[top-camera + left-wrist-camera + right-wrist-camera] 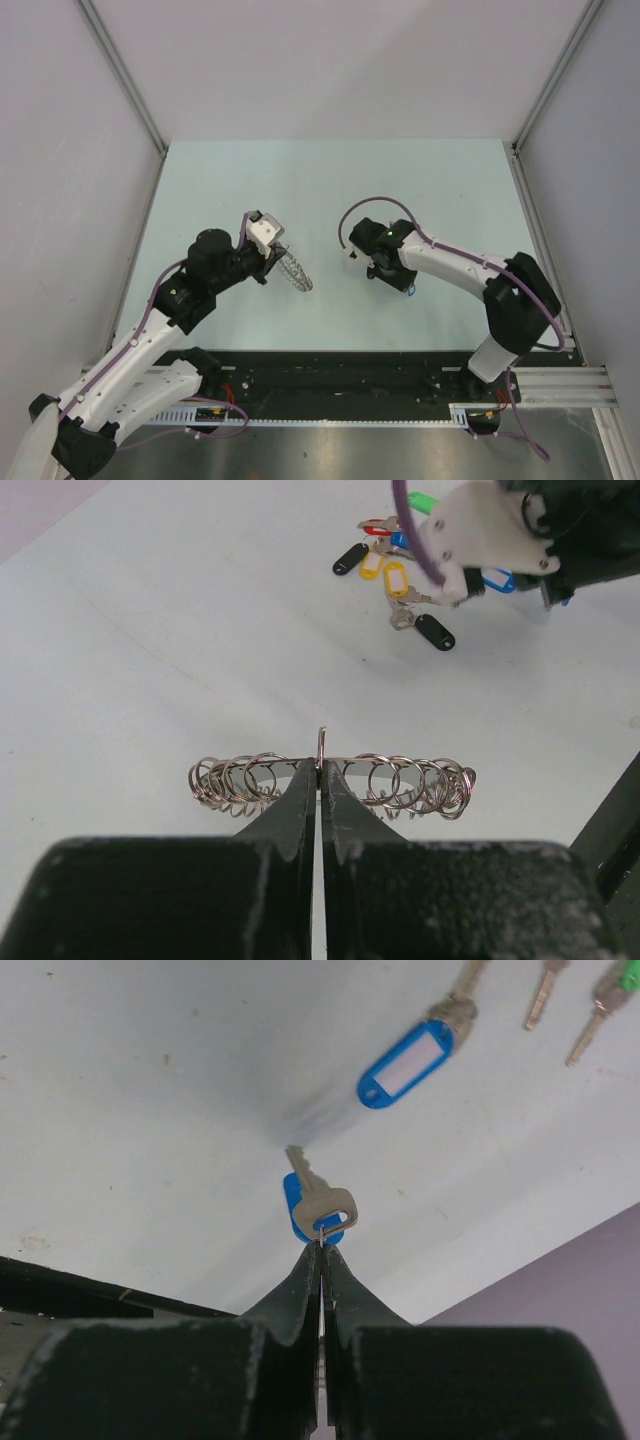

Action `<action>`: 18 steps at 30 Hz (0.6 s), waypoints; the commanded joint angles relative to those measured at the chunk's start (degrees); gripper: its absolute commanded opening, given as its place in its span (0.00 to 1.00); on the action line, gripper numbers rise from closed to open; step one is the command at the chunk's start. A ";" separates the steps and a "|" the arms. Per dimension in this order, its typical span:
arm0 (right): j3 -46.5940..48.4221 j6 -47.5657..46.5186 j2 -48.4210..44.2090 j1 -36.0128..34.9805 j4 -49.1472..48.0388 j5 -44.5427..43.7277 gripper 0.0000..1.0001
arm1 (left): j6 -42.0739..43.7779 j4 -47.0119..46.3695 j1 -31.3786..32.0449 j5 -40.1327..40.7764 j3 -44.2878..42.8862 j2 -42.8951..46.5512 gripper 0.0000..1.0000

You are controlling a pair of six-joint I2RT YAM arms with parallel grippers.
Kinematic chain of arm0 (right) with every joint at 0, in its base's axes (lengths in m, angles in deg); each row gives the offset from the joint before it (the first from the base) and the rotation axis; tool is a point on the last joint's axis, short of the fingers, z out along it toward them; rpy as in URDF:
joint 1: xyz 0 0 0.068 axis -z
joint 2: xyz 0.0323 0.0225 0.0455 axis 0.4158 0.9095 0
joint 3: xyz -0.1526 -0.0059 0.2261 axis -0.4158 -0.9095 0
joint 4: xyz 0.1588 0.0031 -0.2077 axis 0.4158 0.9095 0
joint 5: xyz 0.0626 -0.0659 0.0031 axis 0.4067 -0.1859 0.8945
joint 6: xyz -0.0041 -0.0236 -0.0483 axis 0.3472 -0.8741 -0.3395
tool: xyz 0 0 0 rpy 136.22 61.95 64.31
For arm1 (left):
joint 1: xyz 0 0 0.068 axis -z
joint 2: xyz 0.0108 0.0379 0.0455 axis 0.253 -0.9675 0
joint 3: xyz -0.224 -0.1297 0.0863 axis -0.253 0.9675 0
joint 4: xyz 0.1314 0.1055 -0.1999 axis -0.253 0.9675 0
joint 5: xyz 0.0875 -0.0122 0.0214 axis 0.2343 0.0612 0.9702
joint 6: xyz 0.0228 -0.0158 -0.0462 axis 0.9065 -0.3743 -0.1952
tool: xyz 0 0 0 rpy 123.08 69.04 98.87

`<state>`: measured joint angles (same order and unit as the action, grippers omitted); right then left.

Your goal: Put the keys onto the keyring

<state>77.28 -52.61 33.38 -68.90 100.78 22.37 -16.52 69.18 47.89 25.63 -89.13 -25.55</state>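
The left tool [319,768] is clenched on the keyring [232,778], its two fingers pressed together around one thin upright wire at the ring's middle. Small split rings hang bunched along the keyring on both sides of the grip, too overlapped to count. The keyring sits left of the centre of the tabletop [330,190], well above the surface. It does not touch.

The right tool [321,1252] is clenched too, pinching the small wire loop of one blue-tagged key [325,1205]. Its metal blade points away from the fingers, with the blue tag behind it. A second blue-tagged key [405,1063] lies flat on the tabletop beyond it. Two more key blades show further right, one with a sliver of green tag at the frame's edge.

Seen from the left wrist, the keys [397,580] lie in one loose cluster to the far right of the keyring, well apart from it. They are partly hidden under the right arm's white wrist mount [480,535]. I count eight tags there: two black, two yellow, one red, one green and two blue.
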 commanded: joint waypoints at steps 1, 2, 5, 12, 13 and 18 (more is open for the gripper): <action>3.39 -2.79 8.57 -3.55 3.02 0.03 0.00 | 1.31 -2.51 -0.27 0.00 -2.37 1.03 0.01; 3.75 -3.05 9.91 -3.91 2.85 0.02 0.00 | 1.31 -2.51 -0.27 0.00 -2.45 1.11 0.00; 5.68 -3.49 13.87 -5.76 2.23 0.46 0.00 | 1.31 -2.51 -0.27 -0.09 -2.37 1.29 0.01; 9.90 -7.00 17.57 -9.80 -2.86 1.96 0.02 | 1.40 -2.51 -0.19 -0.09 -2.37 1.38 0.00; 10.68 -7.27 18.27 -10.15 -3.22 1.96 0.04 | 1.40 -2.51 -0.27 -0.18 -2.45 1.38 0.00; 12.27 -7.71 20.21 -10.86 -6.38 3.89 0.20 | 1.40 -2.51 -0.27 -0.09 -2.36 1.47 0.00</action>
<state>86.97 -58.55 52.90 -79.18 97.83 24.27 -16.48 69.29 47.89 25.63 -89.10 -25.39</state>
